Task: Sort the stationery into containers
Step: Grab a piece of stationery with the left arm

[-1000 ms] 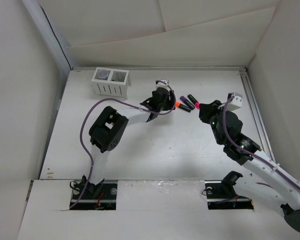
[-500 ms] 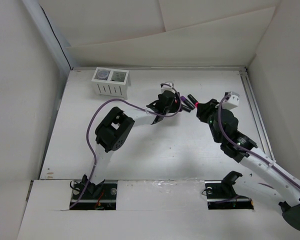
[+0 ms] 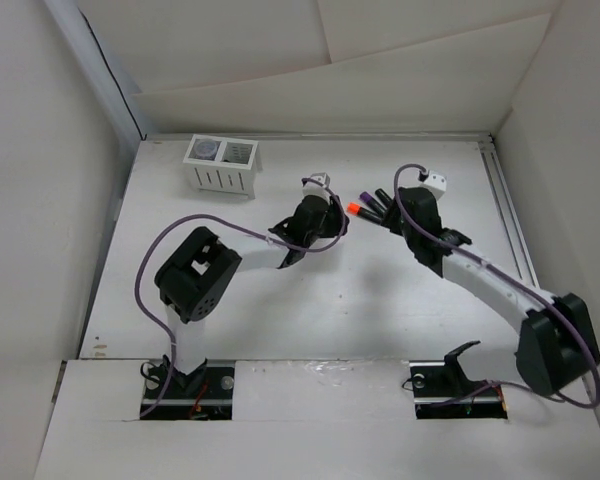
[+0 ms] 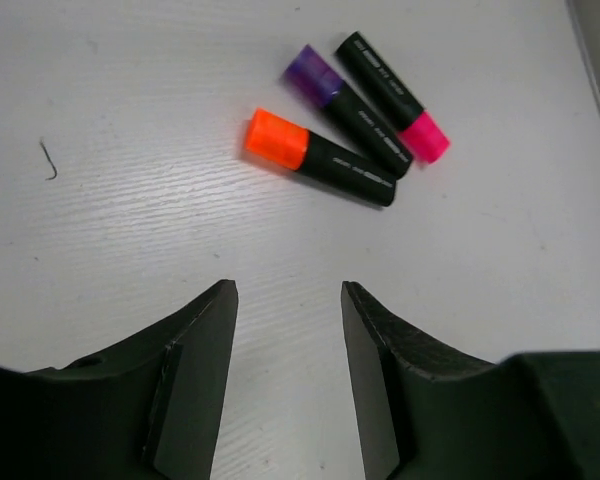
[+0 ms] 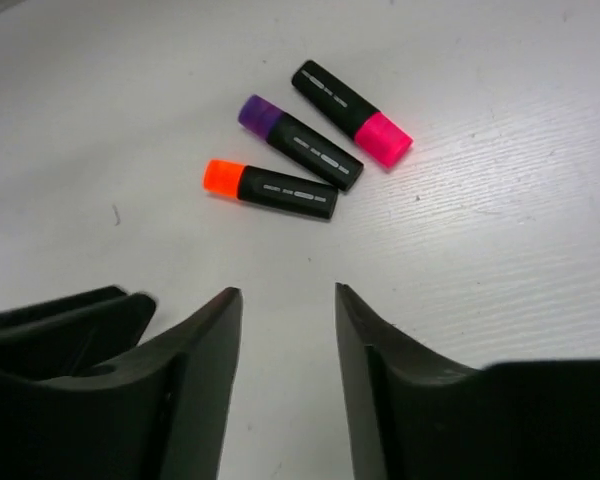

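Three black highlighters lie side by side on the white table: orange-capped (image 4: 320, 160) (image 5: 270, 188) (image 3: 356, 208), purple-capped (image 4: 345, 110) (image 5: 300, 143) and pink-capped (image 4: 395, 95) (image 5: 350, 100). My left gripper (image 4: 288, 290) (image 3: 332, 212) stands open and empty just left of them. My right gripper (image 5: 285, 292) (image 3: 393, 224) is open and empty too, just right of them and a little nearer. Neither touches a highlighter. The white slotted organiser (image 3: 223, 178) sits at the far left, with a round roll (image 3: 208, 150) in its left compartment.
White walls close in the table on the left, back and right. A metal rail (image 3: 505, 215) runs along the right edge. One finger of the left gripper (image 5: 70, 320) shows low at the left of the right wrist view.
The left gripper drew back to the left off the highlighters and its jaws narrowed. The right arm stretched forward towards them and its jaws opened. The orange cap shows again.
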